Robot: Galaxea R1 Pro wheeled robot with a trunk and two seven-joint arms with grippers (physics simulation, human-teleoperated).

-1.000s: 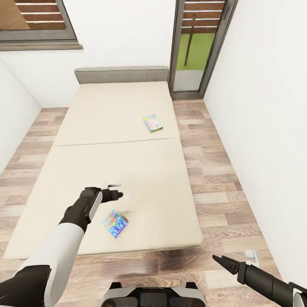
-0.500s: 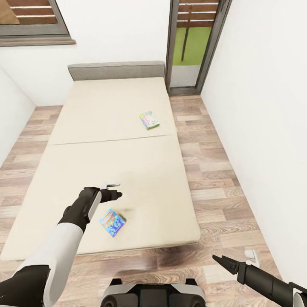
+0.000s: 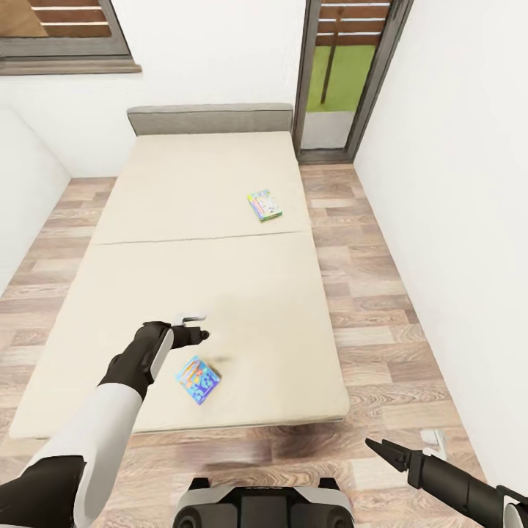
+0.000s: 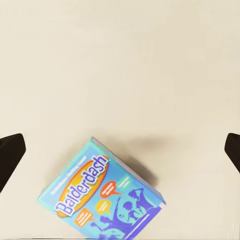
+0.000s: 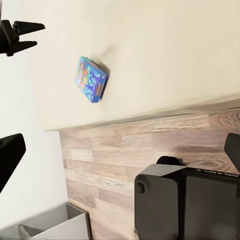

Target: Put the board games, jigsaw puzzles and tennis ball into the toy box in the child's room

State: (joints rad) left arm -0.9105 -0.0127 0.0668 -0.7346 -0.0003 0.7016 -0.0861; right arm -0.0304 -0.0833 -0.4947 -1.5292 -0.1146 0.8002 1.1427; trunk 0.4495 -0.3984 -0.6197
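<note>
The whole head view has slid a little to the right since half a second ago, bed [image 3: 183, 220], door and floor together, so that's the camera turning, not the toys moving. Relative to the mattress, the two board games sit just where they were.

Lower left of centre in the head view, the blue Balderdash box [image 3: 198, 380] lies flat near the foot edge of the bed, and the left gripper [image 3: 196, 327] hangs just above and beyond it, its dark fingers apart with nothing between them. In the left wrist view the Balderdash box [image 4: 102, 196] sits low in the frame, tilted, with the dark fingertips spread wide at both edges and not touching it. So it's a line-up, no grasp yet by my reading.

The second board game [image 3: 265, 206], greenish and white, lies upper right of centre on the far panel, well apart from the first.

Down at the lower right, the right gripper [image 3: 383, 451] is over the wood floor, fingers apart and empty. Its wrist view catches the Balderdash box [image 5: 90, 79] on the bed and a light grey bin [image 5: 50, 225] at the lower left corner.

Both bed games remain to be collected.
</note>
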